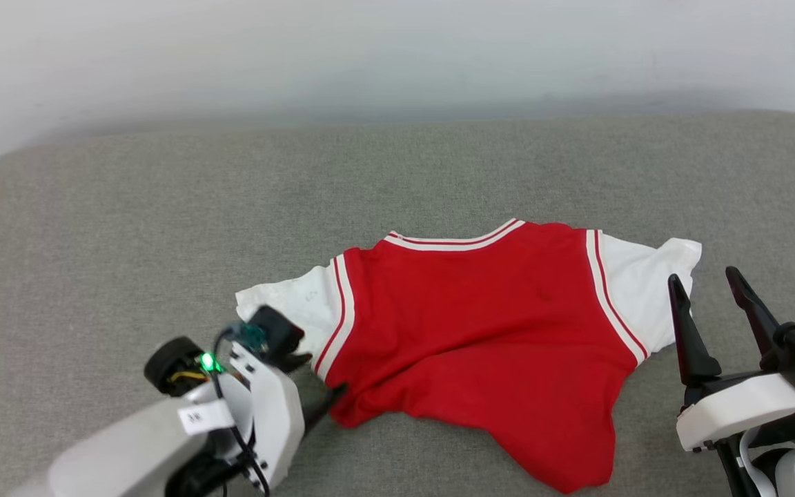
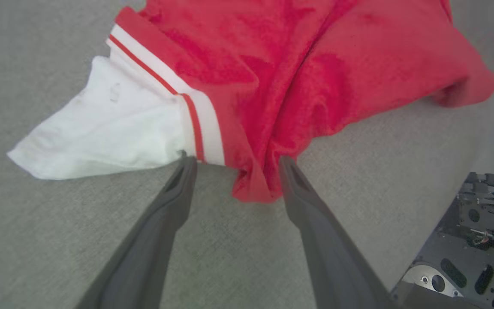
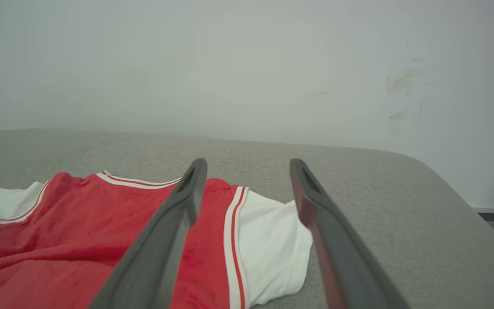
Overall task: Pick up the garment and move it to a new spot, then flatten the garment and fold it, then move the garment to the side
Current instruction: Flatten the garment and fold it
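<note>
The garment (image 1: 480,310) lies spread on the grey surface, collar toward the far side, plain red side up, so no print shows. Its hem is bunched and skewed toward the near right. My left gripper (image 1: 315,383) is open at the garment's near left edge. In the left wrist view its fingertips (image 2: 187,165) straddle a red fold (image 2: 253,184) beside the white sleeve (image 2: 101,128). My right gripper (image 1: 703,276) is open with nothing in it, hovering beside the right white sleeve (image 1: 646,290). In the right wrist view that sleeve (image 3: 272,249) lies between and below the fingers (image 3: 187,201).
A grey fabric-covered surface (image 1: 163,207) with rounded far corners carries the garment, and a white wall (image 1: 397,55) stands behind it. Bare surface stretches to the left and far side. Part of my dark base (image 2: 478,240) shows at the left wrist view's lower right.
</note>
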Controlling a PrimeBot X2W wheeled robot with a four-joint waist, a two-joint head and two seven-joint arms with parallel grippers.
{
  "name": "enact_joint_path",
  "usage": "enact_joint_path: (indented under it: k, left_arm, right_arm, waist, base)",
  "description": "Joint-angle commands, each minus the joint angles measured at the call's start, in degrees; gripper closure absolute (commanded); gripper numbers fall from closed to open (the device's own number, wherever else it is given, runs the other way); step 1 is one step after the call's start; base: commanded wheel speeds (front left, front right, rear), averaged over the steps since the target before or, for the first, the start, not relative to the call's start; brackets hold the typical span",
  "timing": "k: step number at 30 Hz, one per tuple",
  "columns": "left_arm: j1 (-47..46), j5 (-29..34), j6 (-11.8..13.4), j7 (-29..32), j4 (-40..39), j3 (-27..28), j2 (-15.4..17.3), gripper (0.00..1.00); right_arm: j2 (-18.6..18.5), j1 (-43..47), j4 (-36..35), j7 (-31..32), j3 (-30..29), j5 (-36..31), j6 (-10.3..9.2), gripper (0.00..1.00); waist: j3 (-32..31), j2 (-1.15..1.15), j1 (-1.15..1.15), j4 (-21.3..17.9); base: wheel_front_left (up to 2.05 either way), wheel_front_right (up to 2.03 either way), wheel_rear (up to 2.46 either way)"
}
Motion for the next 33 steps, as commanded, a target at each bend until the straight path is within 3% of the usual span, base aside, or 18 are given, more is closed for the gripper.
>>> enact_joint_path:
  k: [1,6,12,16,24,33]
  left_arm:
    - [-1.2,-0.8,0.3,0.2,-1.2,1.1,1.1,0.0]
    - [-5.4,-2.0,1.3,1.5,-4.4,5.2,5.9,0.0]
    - [-10.6,-5.8,1.8,4.3,-3.4,9.9,8.3,0.0]
    - [-13.9,-9.1,0.6,9.1,0.3,11.1,8.1,0.0]
    - [-19.3,-11.4,-1.8,21.9,10.6,8.4,6.4,0.0]
    - [-20.4,-11.4,-4.2,27.0,19.9,5.4,2.6,0.0]
  right_arm:
    - [0.0,0.8,-0.2,0.2,-0.1,0.1,-0.04,0.0]
    - [0.4,1.0,-0.5,0.3,0.1,0.3,-0.04,0.0]
    - [0.5,-0.1,-1.2,0.0,0.5,0.3,-0.04,0.0]
    - [0.7,-0.9,-1.5,-0.2,0.5,-0.1,-0.04,0.0]
    - [1.2,-2.5,-1.6,-0.6,0.8,-0.7,-0.04,0.0]
    - [1.6,-4.7,-1.3,-1.0,1.3,-1.3,-0.04,0.0]
  waist:
    - [-0.7,0.0,0.0,0.5]
    - [-1.2,0.0,0.0,0.6]
    - [0.1,0.0,0.0,-0.2]
    - [1.6,0.0,0.0,-1.0]
    - [5.1,0.0,0.0,-2.4]
    - [8.5,0.0,0.0,-4.1]
  base:
    - [0.0,0.0,0.0]
    - [0.0,0.0,0.0]
    - [0.0,0.0,0.0]
    - [0.0,0.0,0.0]
    - [0.0,0.0,0.0]
    - [0.0,0.0,0.0]
